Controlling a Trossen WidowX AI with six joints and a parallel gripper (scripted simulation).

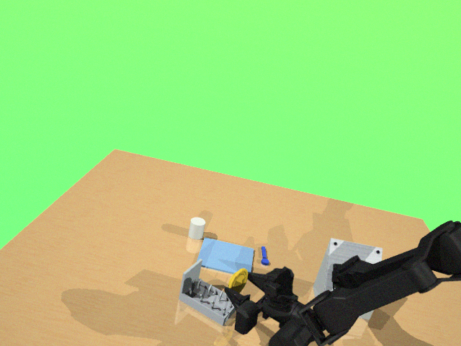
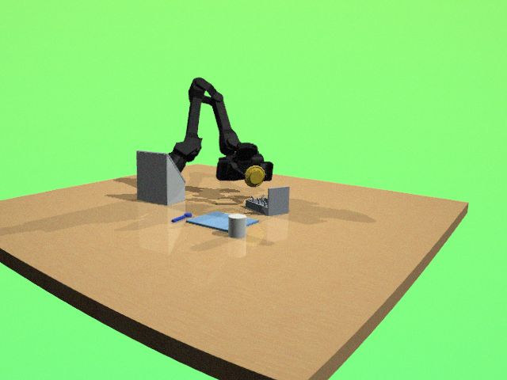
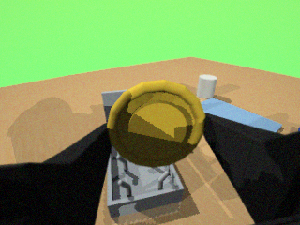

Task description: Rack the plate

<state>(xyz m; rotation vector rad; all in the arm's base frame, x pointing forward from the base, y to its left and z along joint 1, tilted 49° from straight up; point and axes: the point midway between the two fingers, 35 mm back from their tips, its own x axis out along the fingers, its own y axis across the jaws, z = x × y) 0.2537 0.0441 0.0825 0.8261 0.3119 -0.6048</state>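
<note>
Table [image 1: 93, 223] [image 2: 245, 306] [image 3: 47, 108]: wood-coloured top, its dark edge closest to me from the side.
Cylinder [image 1: 197, 228] [image 2: 237, 226] [image 3: 207, 86]: white, upright on the table, just beside one corner of the mat.
Mat [image 1: 227, 254] [image 2: 215, 221] [image 3: 239, 113]: light blue, thin, lying flat between the cylinder and the spoon, with shadows across it.
Spoon [image 1: 264, 256] [image 2: 181, 217] [image 3: 299, 129]: dark blue, flat on the table near the mat's edge, apart from it; the wrist view catches only a sliver.
Rack [image 1: 202, 308] [image 2: 279, 200] [image 3: 147, 202]: grey, low-walled, with bent rails standing up inside and a tall panel across one end. It sits near the mat.
Plate [image 1: 238, 280] [image 2: 254, 176] [image 3: 157, 124]: yellow, round, up in the air and standing roughly on edge. It's higher than the rack and outside the slots; exactly how much of the rack lies under it, I can't tell.
Gripper [image 1: 237, 282] [image 2: 254, 176] [image 3: 156, 123]: jaws fairly wide apart, clamped on the plate by opposite sides of its rim.
Arm [image 1: 372, 282] [image 2: 221, 118]: black, bent high at the elbow, its forearm slanting down toward the gripper.
Base [image 1: 357, 247] [image 2: 151, 177]: big grey block with a sloping side, well apart from the rack, under the arm's foot.
</note>
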